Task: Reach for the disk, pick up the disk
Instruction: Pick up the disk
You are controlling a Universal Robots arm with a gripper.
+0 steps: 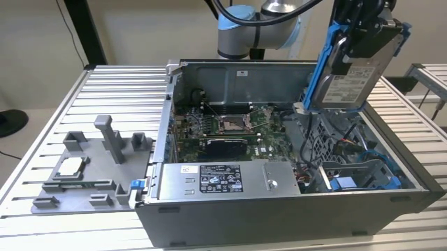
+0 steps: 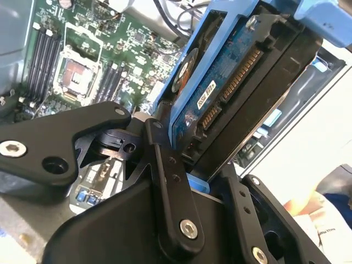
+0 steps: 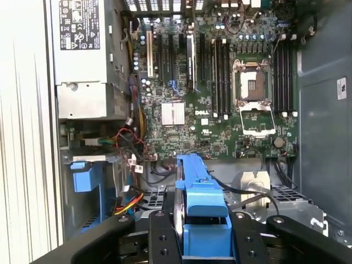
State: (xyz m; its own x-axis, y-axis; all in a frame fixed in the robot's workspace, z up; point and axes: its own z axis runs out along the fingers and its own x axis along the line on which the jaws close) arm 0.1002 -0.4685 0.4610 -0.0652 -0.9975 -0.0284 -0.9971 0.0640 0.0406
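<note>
The disk (image 1: 347,78), a silver-grey hard drive with a white label and a blue bracket along its edges, hangs upright above the open computer case's (image 1: 412,180) right rear corner in the exterior view. My gripper (image 1: 361,48) is shut on its upper part, black fingers on both flat faces. In the second wrist view the disk's blue circuit-board side (image 2: 215,91) sits between the fingers (image 2: 263,104). The first wrist view looks along the disk's blue bracket edge (image 3: 201,201), held in my gripper (image 3: 203,242) above the case interior.
Below lies the motherboard (image 1: 231,125) with an open processor socket (image 3: 253,88). A grey power supply box (image 1: 223,180) fills the case front. A blue drive bay (image 1: 363,178) sits at the front right. A grey fixture tray (image 1: 84,172) holding a small chip stands on the slatted table's (image 1: 125,78) left.
</note>
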